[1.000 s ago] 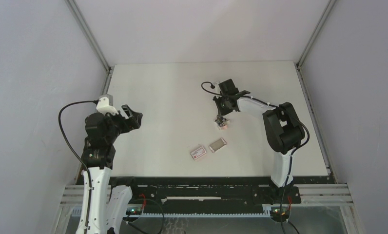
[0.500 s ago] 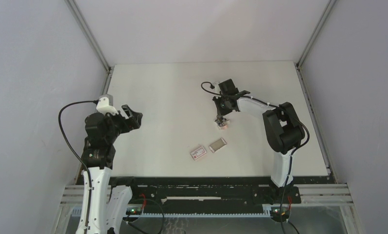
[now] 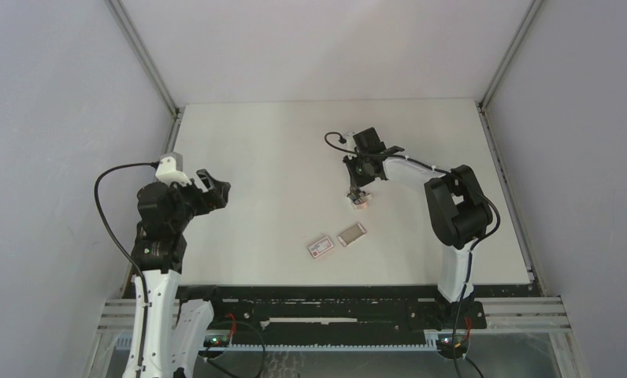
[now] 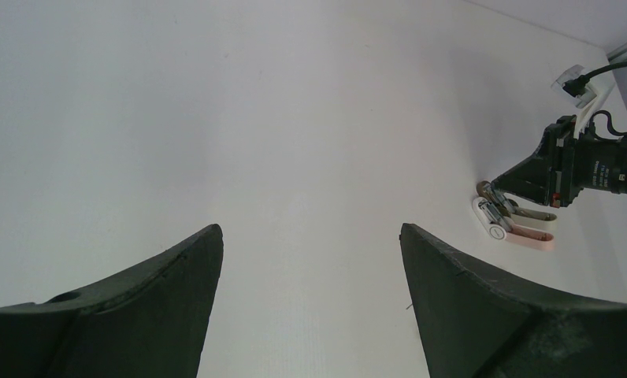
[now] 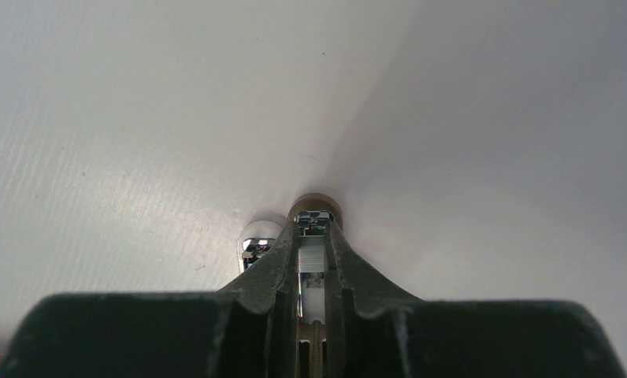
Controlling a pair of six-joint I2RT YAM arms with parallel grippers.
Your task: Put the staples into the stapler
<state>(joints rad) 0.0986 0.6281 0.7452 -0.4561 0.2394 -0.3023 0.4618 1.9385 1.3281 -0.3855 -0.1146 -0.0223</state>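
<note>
The small pink-and-white stapler lies opened out on the table right of centre. In the left wrist view, the stapler shows a chrome part and a pink part. My right gripper points down on the brown-and-cream stapler beside it. In the right wrist view my right gripper is shut on that brown-and-cream stapler's open channel, where a short silvery strip of staples sits near the front end. The grey tray of staples lies nearer the front, apart from both grippers. My left gripper hovers open and empty at the left; its fingers frame bare table.
A white box with a red label lies just left of the tray. The white table is walled on three sides. A black cable loops off the right wrist.
</note>
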